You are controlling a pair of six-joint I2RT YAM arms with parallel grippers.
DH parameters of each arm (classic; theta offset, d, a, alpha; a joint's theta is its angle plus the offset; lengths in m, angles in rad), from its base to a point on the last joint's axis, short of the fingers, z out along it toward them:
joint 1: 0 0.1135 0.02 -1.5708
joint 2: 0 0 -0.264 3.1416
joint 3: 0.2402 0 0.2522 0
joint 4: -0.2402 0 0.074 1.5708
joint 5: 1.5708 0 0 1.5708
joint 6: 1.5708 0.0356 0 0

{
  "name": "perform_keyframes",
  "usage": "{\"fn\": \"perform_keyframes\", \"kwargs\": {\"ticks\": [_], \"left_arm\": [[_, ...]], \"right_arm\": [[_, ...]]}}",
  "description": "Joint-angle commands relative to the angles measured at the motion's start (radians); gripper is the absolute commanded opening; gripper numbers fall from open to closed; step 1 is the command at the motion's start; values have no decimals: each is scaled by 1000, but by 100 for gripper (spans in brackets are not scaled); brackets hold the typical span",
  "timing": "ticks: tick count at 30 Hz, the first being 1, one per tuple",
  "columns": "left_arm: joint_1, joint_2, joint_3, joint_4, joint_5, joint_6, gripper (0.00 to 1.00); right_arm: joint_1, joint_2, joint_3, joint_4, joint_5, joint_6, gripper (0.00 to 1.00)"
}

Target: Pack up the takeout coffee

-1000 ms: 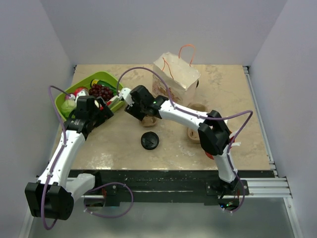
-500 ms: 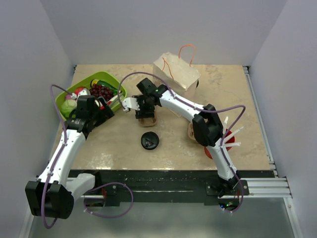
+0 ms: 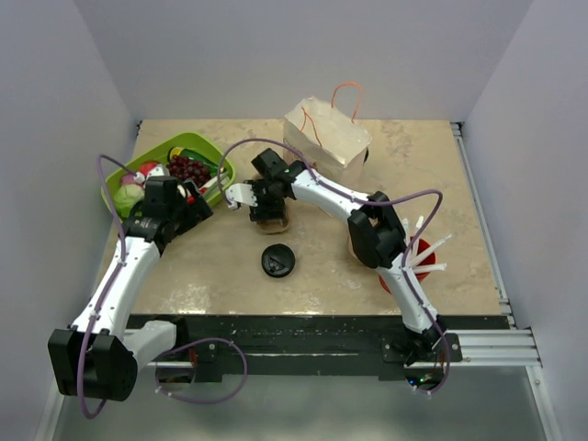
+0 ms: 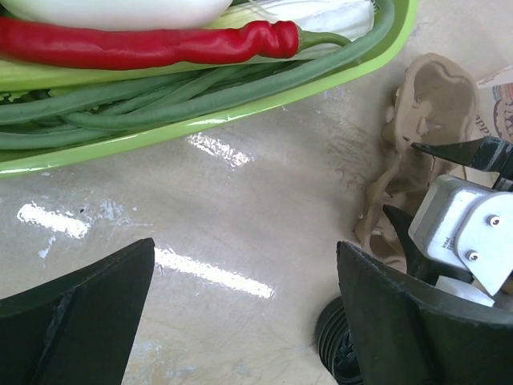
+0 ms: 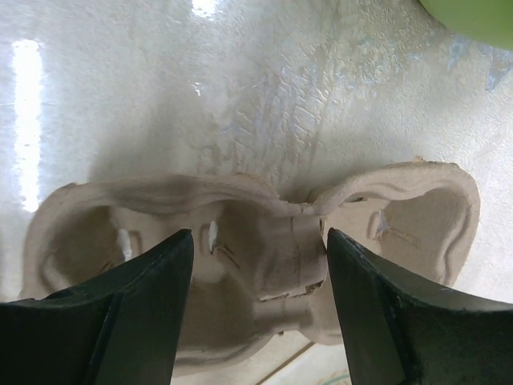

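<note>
The green takeout coffee cup does not show in any view. A brown pulp cup carrier point(image 3: 274, 223) lies mid-table. My right gripper point(image 3: 260, 204) hangs just above it, open. In the right wrist view the right gripper point(image 5: 258, 241) has its jaws on either side of the carrier's middle ridge point(image 5: 321, 241), not closed on it. My left gripper point(image 3: 189, 208) is open and empty beside the green tray. In the left wrist view the left gripper point(image 4: 244, 269) is over bare table, with the carrier point(image 4: 417, 128) to its right.
A green tray point(image 3: 209, 147) of vegetables sits at back left, with a red chili point(image 4: 144, 44) and green beans. A paper bag point(image 3: 328, 138) stands at the back. A loose black lid point(image 3: 277, 261) lies in front of the carrier. A red cup with white straws point(image 3: 415, 260) is at the right.
My right arm has folded inward, its elbow swinging left and uncovering the red cup. Its gripper has turned and stays over the carrier. The left arm has hardly moved.
</note>
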Motion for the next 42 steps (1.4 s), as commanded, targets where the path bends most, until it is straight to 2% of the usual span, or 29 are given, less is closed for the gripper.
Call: {"fn": "perform_keyframes", "kwargs": {"ticks": [1,5,6,7,9,10,12,17,20,26,27,31,33,34,36,38,39,41,42], "left_arm": [[5,10,39,22,-2,21,100],[5,15,36,26,-2,23,100],[5,18,36,26,1,23,100],[5,23,38,28,0,23,100],[5,29,39,28,-3,20,100],[5,29,41,26,-5,17,100],[5,29,45,29,-7,15,100],[5,23,50,35,-8,12,100],[5,15,61,40,-13,4,100],[5,-16,84,58,-5,-5,100],[5,-23,90,72,3,-9,100],[3,-10,124,124,58,-39,100],[2,24,159,210,99,-45,100],[0,44,180,233,101,-46,100],[-8,131,280,303,111,-34,100],[-14,214,419,363,192,-4,100],[-30,299,468,390,282,10,100],[-67,390,624,446,297,76,100],[-101,487,684,453,311,102,100]], "right_arm": [[-16,19,42,54,6,18,70],[-28,39,70,51,-6,41,68],[-28,39,72,46,-14,44,65],[-28,38,72,41,-23,46,60],[-28,38,96,-14,-34,41,41],[-26,28,107,-38,-63,40,36],[-26,1,107,-80,-86,40,32],[-7,-154,32,-43,-105,61,32],[20,-234,-5,35,-80,142,32],[21,-424,10,204,-28,522,30],[21,-458,21,218,39,629,30],[10,-551,35,247,125,785,29],[7,-588,32,251,194,863,29],[3,-617,38,248,305,900,29],[-17,-636,73,229,400,1000,29],[-40,-671,79,216,473,1114,28],[-57,-685,72,222,490,1139,28],[-66,-718,47,238,518,1193,27],[-74,-729,35,245,521,1205,28]]}}
